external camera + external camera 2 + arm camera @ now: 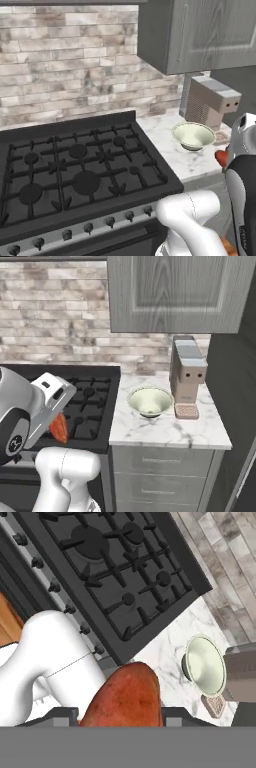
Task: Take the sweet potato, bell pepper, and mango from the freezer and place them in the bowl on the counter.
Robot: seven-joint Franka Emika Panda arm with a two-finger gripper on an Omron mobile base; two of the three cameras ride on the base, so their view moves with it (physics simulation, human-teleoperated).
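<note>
Marble-white counter with grey veins, left base view: it runs to the right of the black gas stove and carries the bowl, pale cream-green, upright, nothing visible inside it. Just beside the bowl on its far right stands a grey box-shaped appliance under a grey wall cabinet. A reddish-orange sliver of the sweet potato shows at the right edge, tucked against the white arm, in front of the counter edge.

Right base view: the same counter sits over grey drawer fronts; the bowl rests near its middle, with the grey appliance just to its right (a small round-cornered pad at its foot). The sweet potato hangs below the white hand at the left, over the stove front, well apart from the bowl.

Hand view: the sweet potato, mottled red-orange, fills the lower middle between the two dark finger tips of the gripper; the fingers are closed in against its sides and hold it. Beyond it lie the stove grates and knobs, then the counter and the bowl, seen rolled on its side by the camera tilt. Brick backsplash at upper right.
</note>
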